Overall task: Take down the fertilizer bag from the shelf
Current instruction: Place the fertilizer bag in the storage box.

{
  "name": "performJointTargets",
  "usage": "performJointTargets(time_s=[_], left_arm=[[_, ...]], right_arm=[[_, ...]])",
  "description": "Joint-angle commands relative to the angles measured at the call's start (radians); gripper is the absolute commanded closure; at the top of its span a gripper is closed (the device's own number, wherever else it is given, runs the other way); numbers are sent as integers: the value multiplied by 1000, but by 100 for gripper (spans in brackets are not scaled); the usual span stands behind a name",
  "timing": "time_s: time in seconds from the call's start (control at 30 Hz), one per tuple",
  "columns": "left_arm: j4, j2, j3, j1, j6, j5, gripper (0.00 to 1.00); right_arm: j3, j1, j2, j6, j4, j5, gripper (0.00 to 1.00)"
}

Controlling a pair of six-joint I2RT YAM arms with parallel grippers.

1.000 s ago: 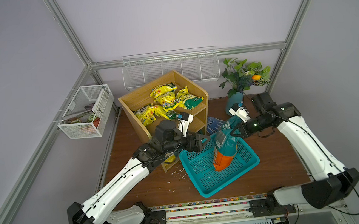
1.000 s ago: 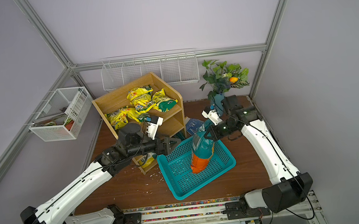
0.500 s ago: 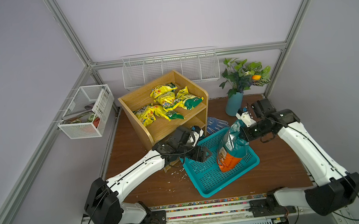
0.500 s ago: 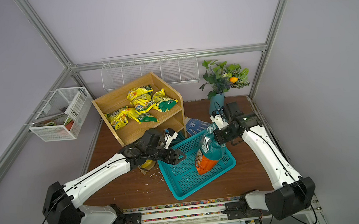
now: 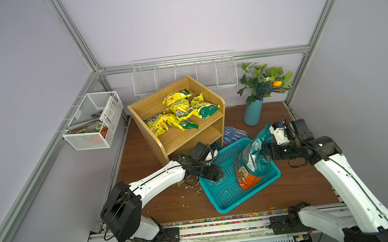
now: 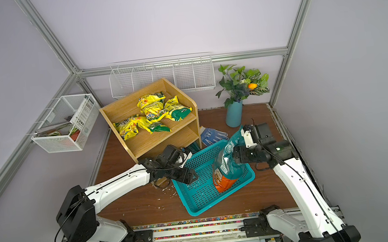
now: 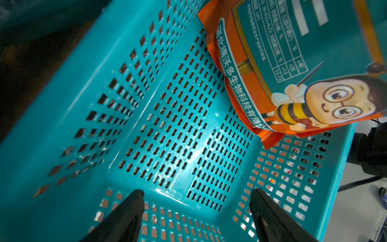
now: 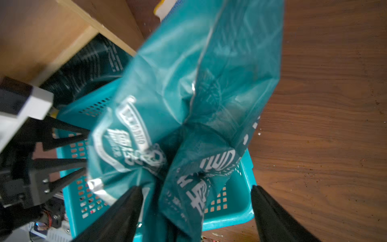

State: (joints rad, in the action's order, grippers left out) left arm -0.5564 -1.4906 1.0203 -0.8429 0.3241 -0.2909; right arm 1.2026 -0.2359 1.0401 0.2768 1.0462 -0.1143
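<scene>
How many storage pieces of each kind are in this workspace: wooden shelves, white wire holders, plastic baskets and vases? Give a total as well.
Wooden shelf: 1
White wire holders: 2 (wire rack, mesh basket)
Teal plastic basket: 1
Blue vase: 1
Total: 5

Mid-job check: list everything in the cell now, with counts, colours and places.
shelf: 1, light oak, back of the table
packets: about 4, yellow-green, shelf's top tier
basket: 1, teal, on the table before the shelf
fertilizer bag: 1, teal and orange, leaning upright in the basket
gloves: apparently 1 pair, blue, behind the basket
vase: 1, teal, with green plant, far corner
wire rack: 1, white, back wall
mesh basket: 1, white, side wall
left gripper: 1, black, open over the basket
right gripper: 1, black, open astride the bag's top
</scene>
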Motion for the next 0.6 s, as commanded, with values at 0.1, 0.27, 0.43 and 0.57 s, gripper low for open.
performJointTargets(time_s=[0.1, 0.27, 0.43, 0.57], left_arm=[[10, 0, 38, -1, 6, 36, 15], [23, 7, 36, -2, 16, 41, 15], [24, 19, 29, -1, 17, 54, 15], [27, 20, 25, -2, 16, 61, 14]], right_arm=[[68, 0, -40, 90, -79, 53, 1], [85, 1, 20, 103, -102, 118, 1], [113, 25, 99, 120, -106, 167, 1], [91, 27, 154, 135, -164, 142, 5]])
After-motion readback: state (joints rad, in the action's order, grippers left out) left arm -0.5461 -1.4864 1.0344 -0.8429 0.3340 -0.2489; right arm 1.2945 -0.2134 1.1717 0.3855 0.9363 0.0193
